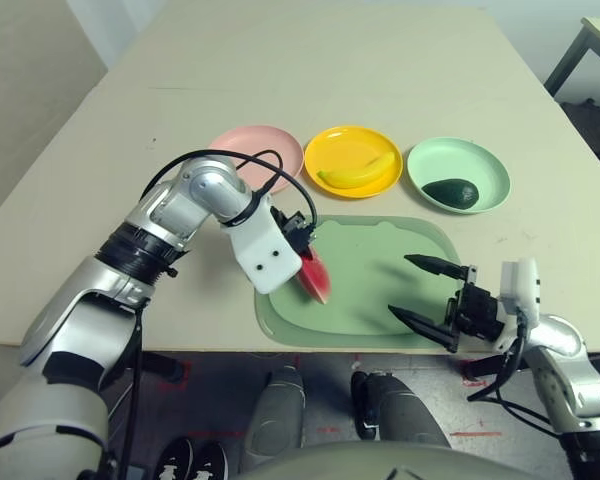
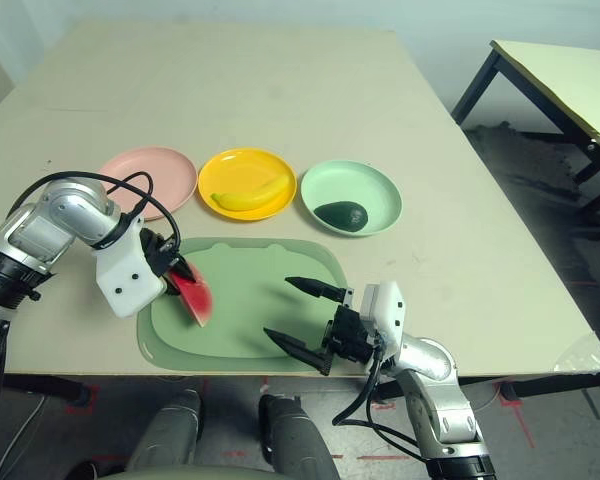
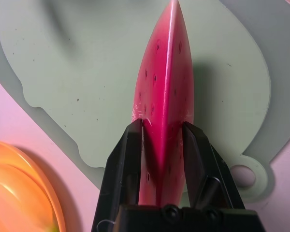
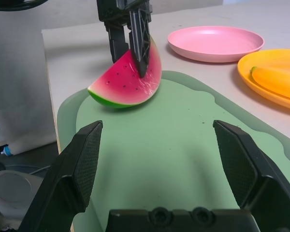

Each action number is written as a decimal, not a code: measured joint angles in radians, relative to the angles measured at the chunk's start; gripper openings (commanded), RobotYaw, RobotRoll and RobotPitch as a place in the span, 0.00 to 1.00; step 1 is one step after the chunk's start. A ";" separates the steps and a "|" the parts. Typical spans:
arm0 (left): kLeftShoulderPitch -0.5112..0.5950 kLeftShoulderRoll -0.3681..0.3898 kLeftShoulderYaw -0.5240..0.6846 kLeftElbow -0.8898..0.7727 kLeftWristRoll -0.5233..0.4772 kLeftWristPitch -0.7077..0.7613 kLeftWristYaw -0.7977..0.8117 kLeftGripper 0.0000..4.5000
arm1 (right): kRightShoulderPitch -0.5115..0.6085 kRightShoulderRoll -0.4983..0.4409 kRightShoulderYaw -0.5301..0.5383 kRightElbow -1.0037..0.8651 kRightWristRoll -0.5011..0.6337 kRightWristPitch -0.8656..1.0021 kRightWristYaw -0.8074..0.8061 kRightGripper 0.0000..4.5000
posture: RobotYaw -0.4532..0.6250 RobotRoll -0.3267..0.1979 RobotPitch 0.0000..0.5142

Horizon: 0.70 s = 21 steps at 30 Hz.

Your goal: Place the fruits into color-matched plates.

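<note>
Watermelon wedge point(image 4: 130, 79): red flesh, dark seeds, green rind; stood rind down, flesh edge up, at one end of the green mat, pinched between the left jaws.
Banana point(image 1: 358, 172): yellow, curved; lay on its side in the yellow plate.
Avocado point(image 1: 451, 192): dark green; rested in the mint plate, near its rim.
Pink plate point(image 1: 257, 158): round, shallow, empty.
Yellow plate point(image 1: 352, 143): between the other two.
Mint green plate point(image 1: 460, 160): round, shallow, upright.

Light was even and fairly bright, laying soft shadows on the mat point(image 4: 150, 154). A pale glare streaked the watermelon wedge point(image 3: 164, 96). The floor under the table point(image 1: 280, 60) was dimmer.
</note>
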 measured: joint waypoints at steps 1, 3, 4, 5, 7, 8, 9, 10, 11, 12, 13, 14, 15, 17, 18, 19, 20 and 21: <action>0.001 0.004 0.000 -0.001 -0.003 0.004 0.000 0.27 | 0.000 0.000 0.001 0.000 0.000 0.000 -0.001 1.00 | 0.45 0.62 0.33; 0.001 0.011 -0.001 -0.001 -0.008 0.012 0.000 0.27 | -0.001 0.000 0.002 0.000 0.000 0.002 -0.006 1.00 | 0.45 0.62 0.33; 0.001 0.012 -0.001 -0.001 -0.010 0.016 0.000 0.27 | -0.001 0.000 0.004 0.000 0.000 0.003 -0.007 1.00 | 0.45 0.62 0.33; 0.001 0.012 -0.001 -0.001 -0.010 0.020 0.000 0.27 | -0.001 -0.001 0.004 -0.001 0.001 0.005 -0.007 1.00 | 0.45 0.62 0.33; 0.001 0.012 -0.001 0.000 -0.010 0.021 0.000 0.27 | -0.001 -0.006 0.005 -0.001 0.003 0.010 -0.007 1.00 | 0.45 0.62 0.33; 0.001 0.011 -0.001 0.000 -0.010 0.021 0.000 0.27 | -0.001 -0.008 0.005 -0.001 0.004 0.012 -0.007 1.00 | 0.45 0.62 0.32; 0.001 0.009 0.000 0.001 -0.008 0.020 0.000 0.27 | -0.001 -0.010 0.005 -0.002 0.005 0.012 -0.007 1.00 | 0.45 0.62 0.32; 0.001 0.007 0.000 0.002 -0.007 0.019 0.000 0.27 | -0.001 -0.010 0.005 -0.002 0.006 0.013 -0.007 1.00 | 0.45 0.62 0.32; 0.001 0.005 0.001 0.002 -0.004 0.017 0.002 0.27 | -0.001 -0.011 0.005 -0.002 0.007 0.014 -0.008 1.00 | 0.45 0.62 0.32; 0.001 0.002 0.001 0.002 -0.001 0.016 0.003 0.27 | -0.001 -0.011 0.005 -0.002 0.008 0.015 -0.008 1.00 | 0.45 0.62 0.32; 0.001 -0.002 0.002 0.003 0.005 0.014 0.006 0.27 | -0.002 -0.013 0.005 -0.003 0.009 0.019 -0.010 1.00 | 0.45 0.62 0.33; 0.001 -0.006 0.003 0.004 0.012 0.010 0.009 0.27 | -0.005 -0.015 0.005 -0.004 0.010 0.023 -0.012 1.00 | 0.45 0.62 0.33; 0.001 -0.011 0.005 0.007 0.017 0.008 0.011 0.35 | -0.007 -0.017 0.005 -0.007 0.012 0.026 -0.014 1.00 | 0.45 0.62 0.32; 0.000 -0.018 0.006 0.015 0.024 0.006 0.016 0.49 | -0.009 -0.018 0.005 -0.011 0.015 0.035 -0.017 1.00 | 0.44 0.62 0.33; 0.001 -0.026 0.002 0.025 0.033 0.004 0.019 0.57 | -0.009 -0.018 0.005 -0.014 0.015 0.038 -0.018 1.00 | 0.44 0.62 0.32; 0.005 -0.033 -0.004 0.037 0.044 0.002 0.020 0.64 | -0.009 -0.018 0.006 -0.017 0.016 0.043 -0.021 1.00 | 0.44 0.62 0.32; 0.009 -0.036 -0.012 0.044 0.051 0.000 0.020 0.72 | -0.009 -0.018 0.006 -0.019 0.016 0.046 -0.025 1.00 | 0.44 0.62 0.32; 0.010 -0.037 -0.017 0.047 0.057 -0.001 0.020 0.80 | -0.008 -0.019 0.006 -0.022 0.016 0.051 -0.027 1.00 | 0.44 0.62 0.33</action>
